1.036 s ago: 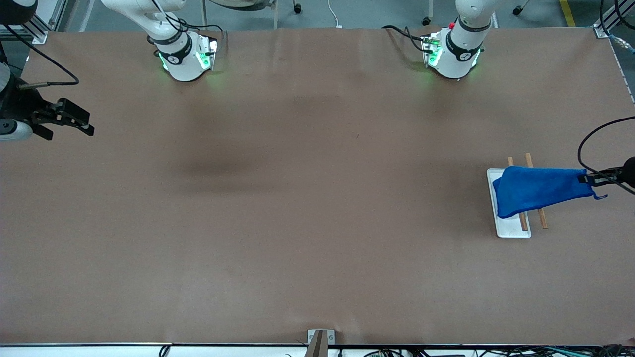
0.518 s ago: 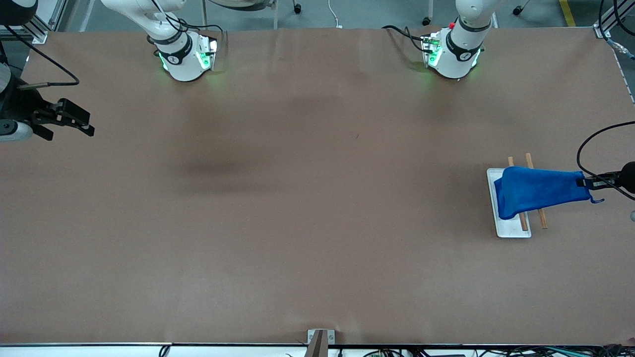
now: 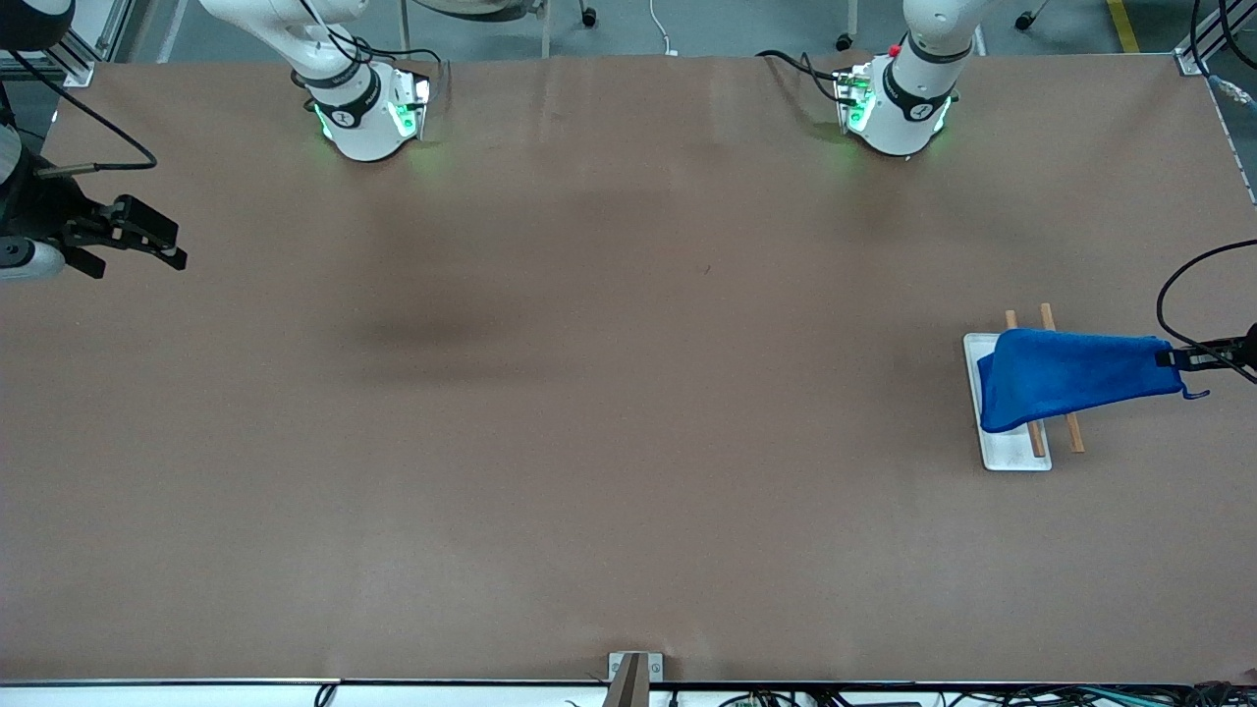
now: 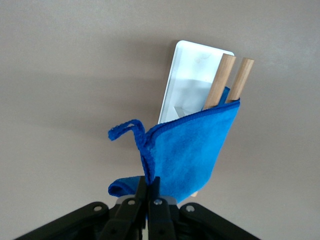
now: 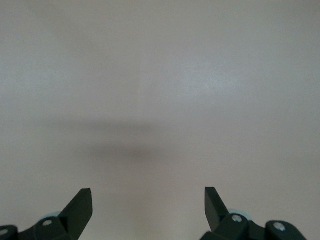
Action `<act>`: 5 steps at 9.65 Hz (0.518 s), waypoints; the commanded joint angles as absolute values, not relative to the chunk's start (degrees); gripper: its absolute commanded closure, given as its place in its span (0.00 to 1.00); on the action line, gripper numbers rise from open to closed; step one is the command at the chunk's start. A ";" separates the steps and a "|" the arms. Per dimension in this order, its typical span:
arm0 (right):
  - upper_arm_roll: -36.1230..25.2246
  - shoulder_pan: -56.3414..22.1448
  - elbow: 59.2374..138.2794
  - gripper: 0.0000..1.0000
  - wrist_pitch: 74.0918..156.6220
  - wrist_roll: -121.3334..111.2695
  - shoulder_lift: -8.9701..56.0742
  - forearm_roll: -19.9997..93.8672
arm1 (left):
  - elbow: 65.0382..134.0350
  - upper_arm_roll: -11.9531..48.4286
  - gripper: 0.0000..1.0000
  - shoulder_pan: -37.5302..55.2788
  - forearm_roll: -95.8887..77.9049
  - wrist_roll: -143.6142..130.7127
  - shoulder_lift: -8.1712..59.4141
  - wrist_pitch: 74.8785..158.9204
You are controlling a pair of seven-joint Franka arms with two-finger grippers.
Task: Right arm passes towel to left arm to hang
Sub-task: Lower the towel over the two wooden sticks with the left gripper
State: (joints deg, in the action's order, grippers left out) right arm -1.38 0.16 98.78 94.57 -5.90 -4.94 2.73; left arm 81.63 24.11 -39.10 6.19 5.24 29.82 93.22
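Since the earlier frames the left gripper (image 3: pixel 1169 357) has drawn a little farther toward the left arm's end of the table, pulling the towel's corner with it; the right arm has not moved. The left gripper's jaws are pinched tight on one corner of the towel (image 3: pixel 1065 377), whose small loop (image 4: pixel 125 131) curls free just beside the fingertips. From that grip the blue cloth stretches taut toward 9 o'clock in the front view, draped over two wooden rods (image 3: pixel 1072 429) of a rack standing on a white base (image 3: pixel 1011 457). The right gripper (image 3: pixel 157 245) waits over the table (image 3: pixel 609 393) at the right arm's end, at about 9 o'clock from the centre, jaws spread wide and holding nothing.
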 commanded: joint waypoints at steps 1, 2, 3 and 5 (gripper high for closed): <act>-1.05 0.44 99.58 0.01 94.92 -4.83 -5.45 1.76 | 81.30 22.86 0.99 -39.02 8.95 8.25 32.95 96.05; -1.05 0.44 99.58 0.01 94.83 -4.83 -5.54 1.76 | 81.21 22.76 0.99 -39.11 9.40 9.04 33.57 96.85; -1.05 0.44 99.58 0.01 94.83 -4.83 -5.45 1.84 | 81.21 22.24 0.99 -39.11 9.40 9.14 34.27 97.64; -1.05 0.44 99.58 0.01 94.83 -4.83 -5.54 1.84 | 81.30 21.88 0.99 -39.11 9.40 9.14 34.98 98.35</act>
